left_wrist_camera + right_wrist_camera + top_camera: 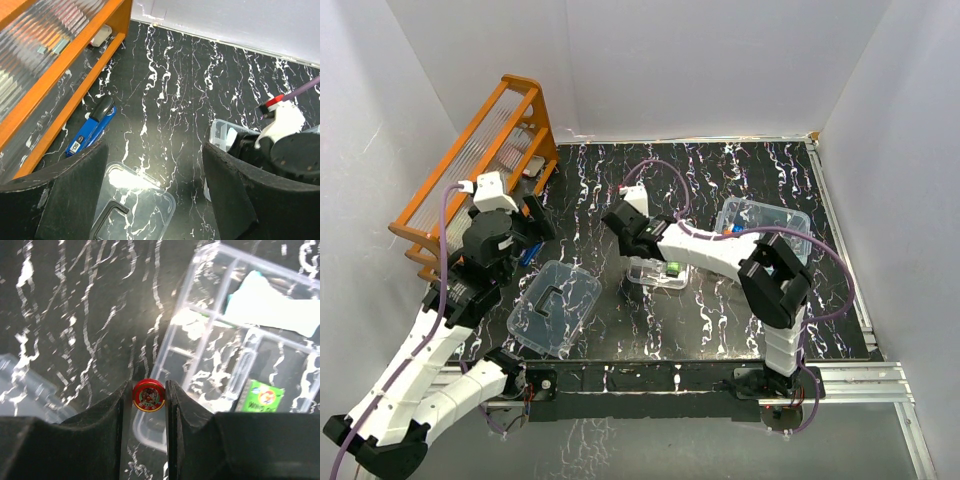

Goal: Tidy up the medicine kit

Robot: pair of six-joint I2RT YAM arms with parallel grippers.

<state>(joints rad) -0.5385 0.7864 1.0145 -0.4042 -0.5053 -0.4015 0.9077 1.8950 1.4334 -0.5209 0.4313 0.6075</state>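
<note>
Right gripper pinches small red tin over compartmented tray rim; its open compartments lie just right

Overhead view looks down; both close wrist views share the compartmented tray.

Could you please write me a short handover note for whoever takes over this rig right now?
Left pincer: open and empty, by the lid, near the orange rack.
Right pincer: shut on a small red tin at the edge of the tray.
Things: the lid lies off at the left. The tray sits in the middle, out of the box at the right. The tray holds a green packet and a white packet.
Done: box opened, tray out, two packets in the tray.
Left: probably set the tin in a free compartment, then return tray and lid.
</note>
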